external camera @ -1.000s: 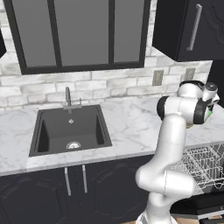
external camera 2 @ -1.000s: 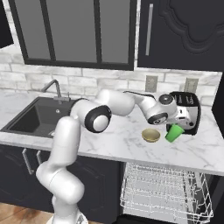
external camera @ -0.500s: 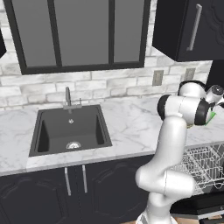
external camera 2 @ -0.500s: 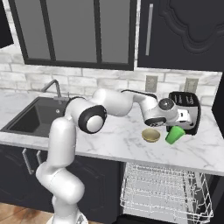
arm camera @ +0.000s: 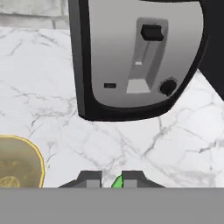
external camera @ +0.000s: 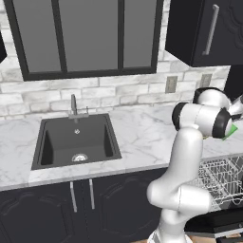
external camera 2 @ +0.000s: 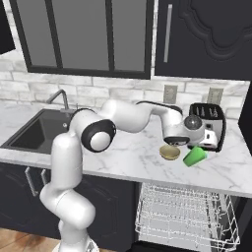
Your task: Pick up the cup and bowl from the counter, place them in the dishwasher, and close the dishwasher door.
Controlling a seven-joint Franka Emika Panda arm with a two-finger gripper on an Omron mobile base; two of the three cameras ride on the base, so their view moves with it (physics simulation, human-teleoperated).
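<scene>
Hand (arm camera: 112, 178): seen in the hand view with its two dark fingertips (arm camera: 89, 178) close together and a sliver of the green cup (arm camera: 117, 182) between them; grasping the cup, which in the right base view (external camera 2: 195, 156) hangs tilted just off the tabletop in front of the toaster. Arm (external camera 2: 133, 115): white, reaching from the lower left of the right base view across to the far right of the tabletop. Tabletop (external camera 2: 128, 155): long white marble slab with grey veins, running the width of both base views. Sink (external camera: 76, 140): black rectangular basin set into the slab at its left, faucet (external camera: 74, 105) behind it against the brick wall. Dishwasher (external camera 2: 184, 216): below the tabletop edge under the hand, standing open with its white wire rack drawn out; the dishwasher door itself is too little visible to place. Toaster (external camera 2: 207, 126): black and silver, at the back of the tabletop near the wall outlets; in the hand view its face with lever and knob (arm camera: 140, 57) stands directly ahead. Bowl (external camera 2: 170, 152): tan, shallow, upright on the tabletop just left of the cup, apart from it; its rim (arm camera: 19, 162) shows at the lower left of the hand view.
</scene>
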